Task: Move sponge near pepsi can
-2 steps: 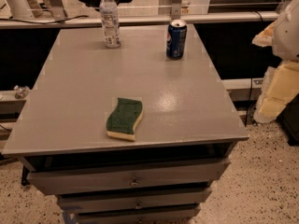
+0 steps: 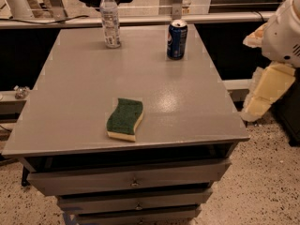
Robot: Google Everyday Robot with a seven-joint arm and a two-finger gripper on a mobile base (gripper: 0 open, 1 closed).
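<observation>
The sponge, dark green on top with pale yellow foam beneath, lies flat near the front edge of the grey table. The pepsi can, dark blue with a silver top, stands upright at the back right of the table, well apart from the sponge. My gripper hangs off the table's right side, well above the tabletop. Its pale yellow fingers are spread apart and hold nothing. It is far from both the sponge and the can.
A clear plastic water bottle stands at the back left of the table. Drawers sit under the tabletop. A rail and dark gap run behind the table. Speckled floor lies to the right.
My gripper has shifted a little to the left, toward the table's right edge. The sponge, can and bottle have not moved.
</observation>
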